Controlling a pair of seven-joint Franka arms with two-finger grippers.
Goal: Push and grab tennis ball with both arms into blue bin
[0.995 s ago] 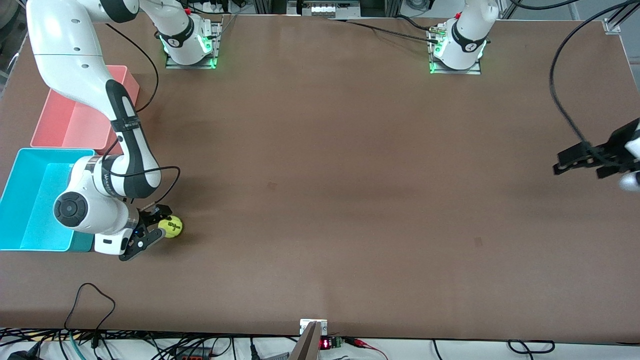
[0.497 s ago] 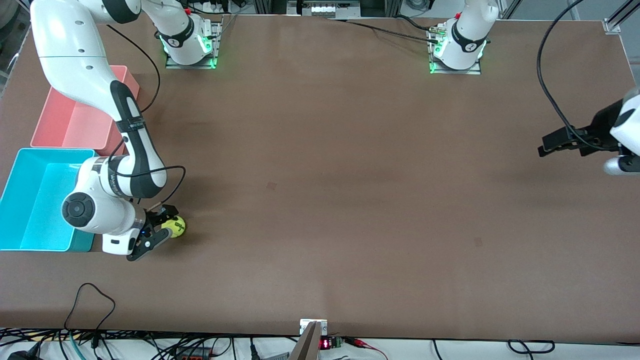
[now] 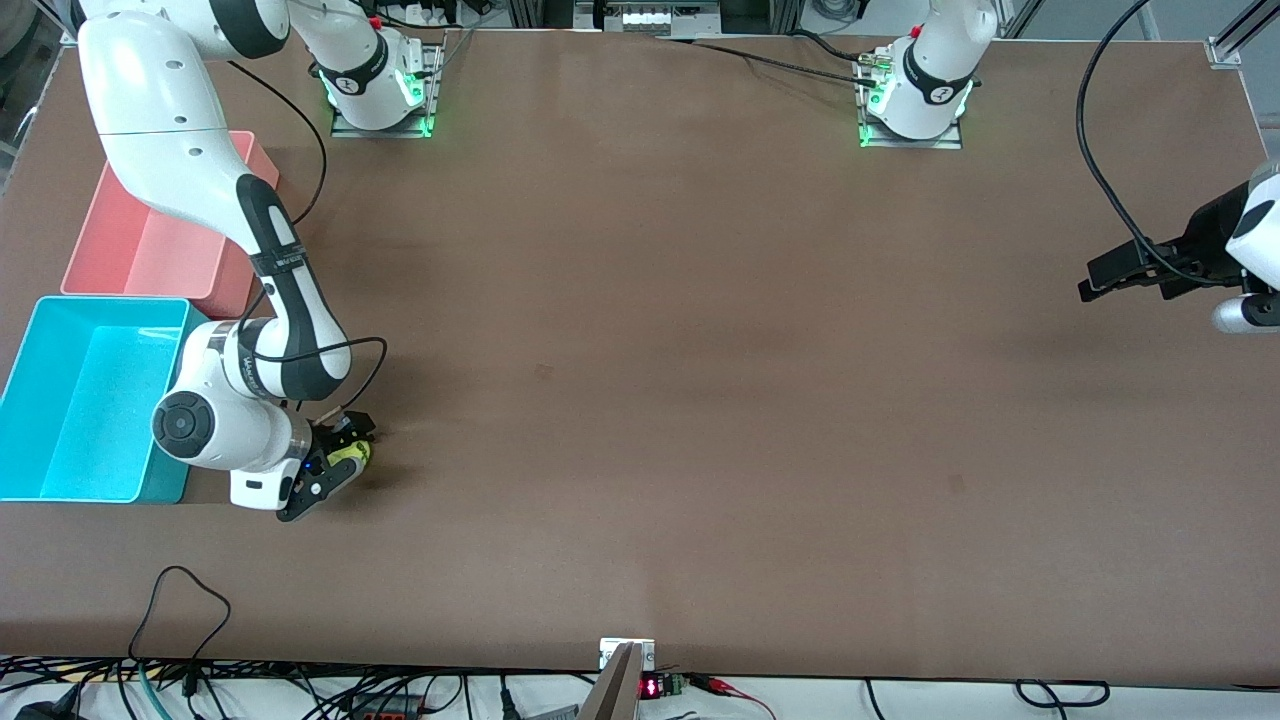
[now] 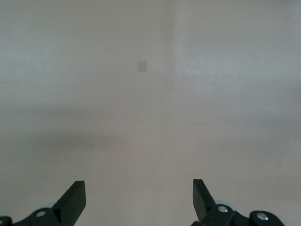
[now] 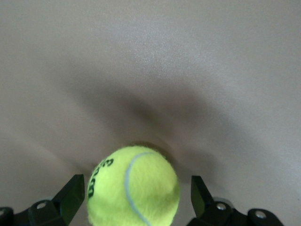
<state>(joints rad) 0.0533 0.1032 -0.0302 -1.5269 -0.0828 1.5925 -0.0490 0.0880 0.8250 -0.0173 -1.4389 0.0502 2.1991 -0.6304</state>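
**Ball between the right jaws, bin not yet reached**

Counter point(image 3: 700, 350): one broad brown surface carrying everything noted below.

Blue bin point(image 3: 60, 400): sits at the right arm's end of the counter, just beside the right gripper's wrist. Its inside shows nothing in it, so the delivery is judged outstanding.

Pink bin point(image 3: 140, 250): beside the blue bin, farther from the front camera; no part in the job.

Right gripper point(image 3: 335, 460): low at the counter beside the blue bin. Its jaws stand spread, one finger on each flank of the ball with a visible gap either side, so no pinch is made.

Left gripper point(image 3: 1125, 275): up over the left arm's end of the counter, well apart from the ball, jaws spread and holding nothing; this arm waits.

Tennis ball point(image 5: 134, 188): resting on the counter between the right jaws.

Assessment: closing, lifting and release into the blue bin remain.
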